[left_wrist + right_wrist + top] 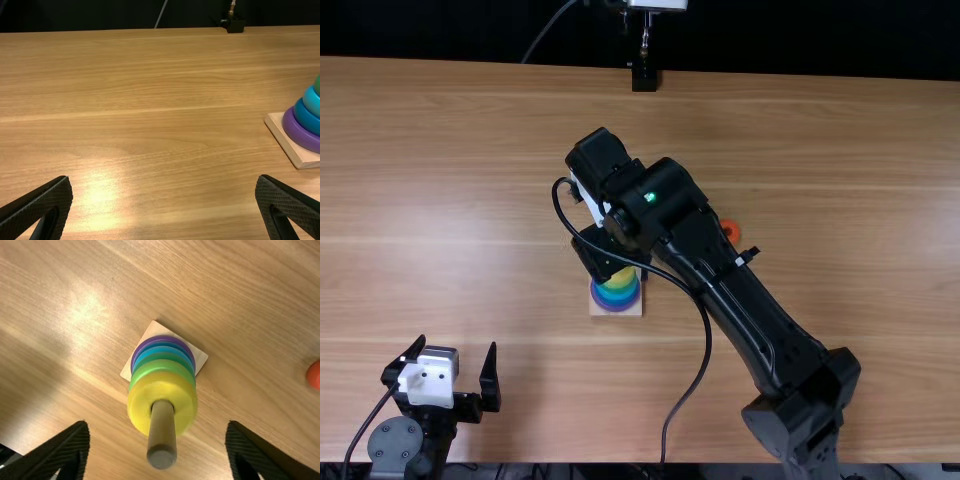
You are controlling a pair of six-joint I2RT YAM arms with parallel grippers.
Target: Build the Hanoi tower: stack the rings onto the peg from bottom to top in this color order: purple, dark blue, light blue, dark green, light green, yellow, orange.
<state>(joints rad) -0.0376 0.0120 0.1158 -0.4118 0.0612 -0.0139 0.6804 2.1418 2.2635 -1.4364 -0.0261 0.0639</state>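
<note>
Now your right fingers (70,447) hang spread over peg (162,425); orange ring (731,231) lies right of it, farther from spread left fingers (50,197).

A flat pale wooden base (295,151) is carrying a round purple ring (300,134), a dark blue ring (306,117), a light blue ring (312,101) and a green ring (318,86). The left gripper (458,345) is being open.

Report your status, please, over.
Right gripper open over peg; left gripper open, aside. Yellow ring tops stack. Orange ring unstacked. Peg's tip unobstructed.
</note>
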